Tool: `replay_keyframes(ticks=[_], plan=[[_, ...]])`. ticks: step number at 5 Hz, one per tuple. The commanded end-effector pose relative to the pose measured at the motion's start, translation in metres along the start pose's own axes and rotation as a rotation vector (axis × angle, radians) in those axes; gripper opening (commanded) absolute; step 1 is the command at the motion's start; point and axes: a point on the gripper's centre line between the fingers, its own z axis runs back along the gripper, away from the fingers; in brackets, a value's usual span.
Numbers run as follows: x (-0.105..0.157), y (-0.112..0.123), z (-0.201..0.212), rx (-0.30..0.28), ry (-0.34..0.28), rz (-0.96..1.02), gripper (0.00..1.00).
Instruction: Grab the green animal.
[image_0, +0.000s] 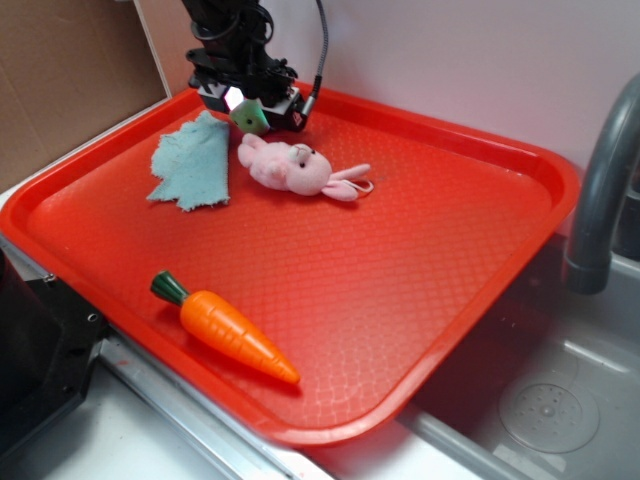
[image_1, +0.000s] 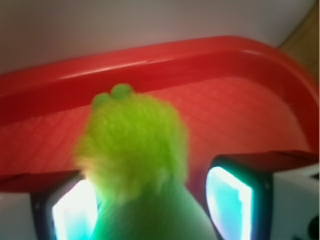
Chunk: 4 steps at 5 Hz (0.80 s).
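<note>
The green animal (image_0: 248, 118) is a small plush at the far left corner of the red tray (image_0: 420, 300). In the wrist view it fills the middle: a fuzzy yellow-green body (image_1: 135, 145) with a darker green part below. My gripper (image_0: 250, 110) is down over it, one lit pad on each side. In the wrist view the gripper (image_1: 150, 210) is open around the toy. The left pad (image_1: 75, 210) is against the plush. A strip of red tray shows between the toy and the right pad (image_1: 230, 200).
A pink plush bunny (image_0: 295, 165) lies just right of the gripper. A pale teal cloth scrap (image_0: 192, 165) lies to the left. A toy carrot (image_0: 225, 330) lies near the tray's front. The tray's raised back rim (image_1: 150, 65) is close behind the toy. A grey faucet (image_0: 600, 190) and a sink are at the right.
</note>
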Motion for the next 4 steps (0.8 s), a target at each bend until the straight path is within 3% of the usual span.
replay_keyframes(ticks=[1,3,4], plan=[[0.018,0.006,0.009,0.014,-0.011,0.015,0.0],[-0.001,-0.007,0.086,0.094,0.105,0.012,0.0],[-0.019,-0.016,0.131,0.052,0.128,0.032,0.0]])
